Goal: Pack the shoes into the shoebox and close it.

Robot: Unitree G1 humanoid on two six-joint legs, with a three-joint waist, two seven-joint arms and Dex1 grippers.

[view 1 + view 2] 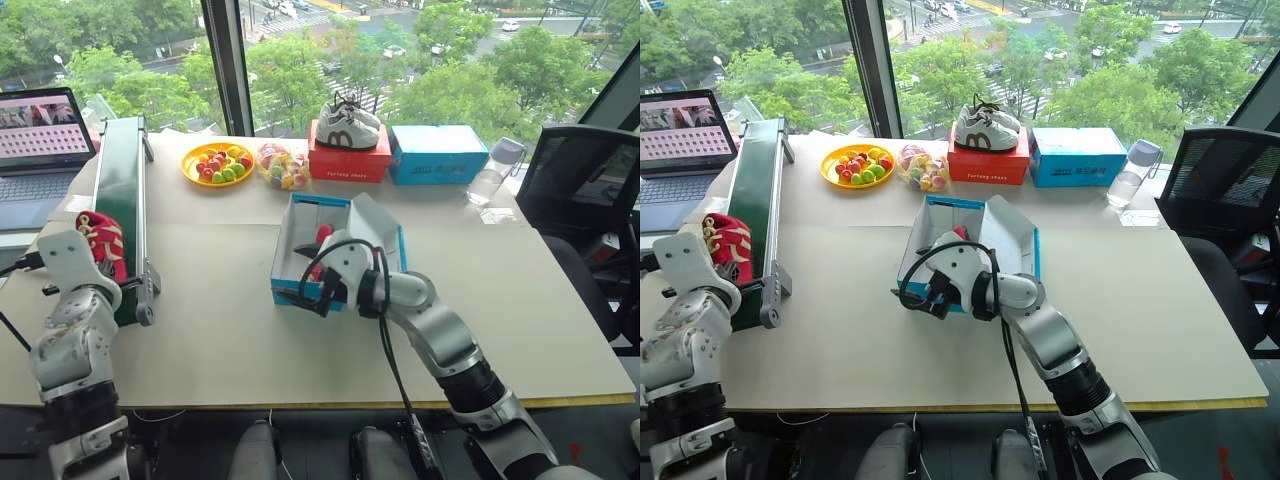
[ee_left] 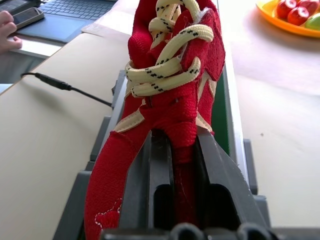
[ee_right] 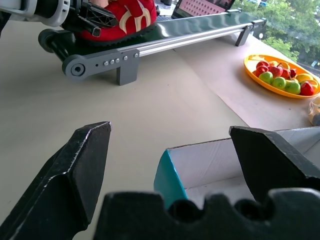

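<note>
We observe a beige table filling most of the head view, with tall windows and green trees across the top of the frame. A green conveyor runs along the left side. At centre stands the open blue shoebox, white inside, with one red shoe partly visible in it behind the right arm. The right gripper hovers at the box's near corner with its jaws spread wide and holding nothing. At left, the left gripper is clamped on the second red shoe, which has cream laces and rests on the conveyor's near end.

Along the far edge, upper centre, white-grey sneakers sit on a red box whose lettering we cannot read reliably. A second blue box stands just to the right of it, with illegible dark print. A clear bottle follows at right. A yellow fruit plate and a candy bag lie left of the red box. A laptop occupies the upper left, and a black chair the right edge.
</note>
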